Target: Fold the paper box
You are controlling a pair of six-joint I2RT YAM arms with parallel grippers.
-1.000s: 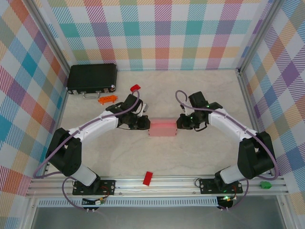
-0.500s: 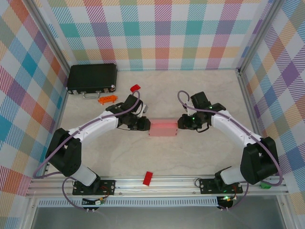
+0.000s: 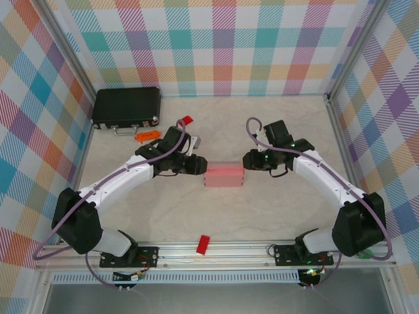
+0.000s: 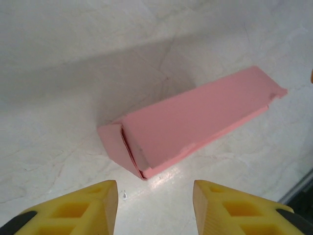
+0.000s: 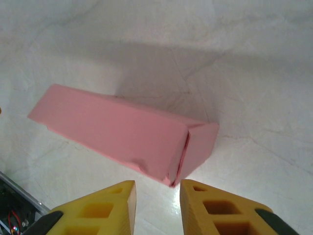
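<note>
Paper box (image 3: 224, 175) lies closed at surface (image 3: 262, 209) centre. Left tool (image 3: 199, 167) at its 9 o'clock, right tool (image 3: 247, 161) at 3 o'clock; both jaws apart, holding nothing. You check end flaps (image 4: 122, 147) seated, retreat straight, no snagging.

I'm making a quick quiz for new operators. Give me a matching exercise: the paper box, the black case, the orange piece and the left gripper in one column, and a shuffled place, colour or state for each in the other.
Things:
1. paper box
2. black case
3. orange piece
4. left gripper

Place, colour or state:
A. in the far left corner
B. open, holding nothing
C. pink, lying in the middle
D. just on the near side of the case

Pairs: 1-C, 2-A, 3-D, 4-B
</note>
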